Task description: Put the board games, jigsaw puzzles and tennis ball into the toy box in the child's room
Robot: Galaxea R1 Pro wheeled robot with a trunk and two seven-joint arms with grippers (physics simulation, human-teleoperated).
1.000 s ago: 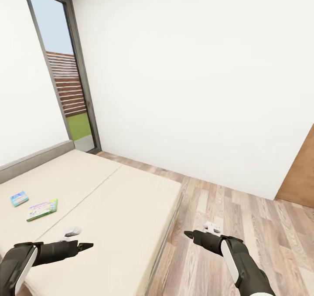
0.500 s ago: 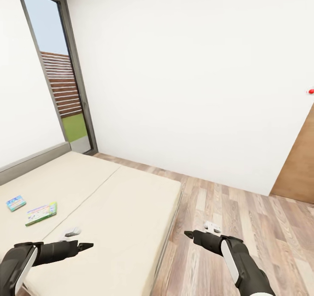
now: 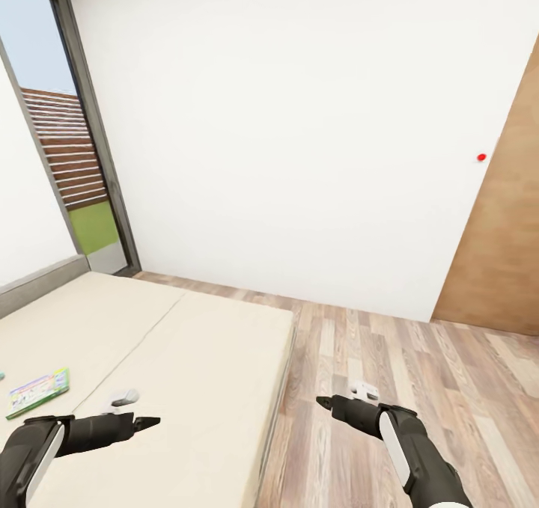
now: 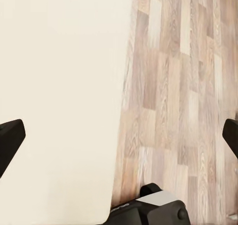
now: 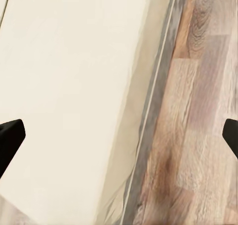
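On the beige bed [image 3: 187,358] at the far left lies one flat green-yellow board game [image 3: 37,392]. My left gripper [image 3: 147,421] hovers open over the mattress, to the right of that box and apart from it. The left wrist view has its fingertips [image 4: 10,138] spread wide over the mattress edge and floor. Over the plank floor just past the bed's side, my right gripper [image 3: 322,402] is open and holds nothing. Its fingertips [image 5: 10,135] stand far apart above the bed's grey frame [image 5: 153,101]. The table, toy box, jigsaw puzzles and tennis ball are out of view.
A tall grey-framed window [image 3: 75,156] stands behind the bed at left. A white wall runs across the back, with a small red dot [image 3: 481,157] beside a brown wooden door [image 3: 501,231] at right. Wood-plank floor [image 3: 419,373] lies right of the bed.
The camera has turned to the right, so the whole scene slid left. The blue game box has left the picture and the door has come further in. Both arms keep their pose.
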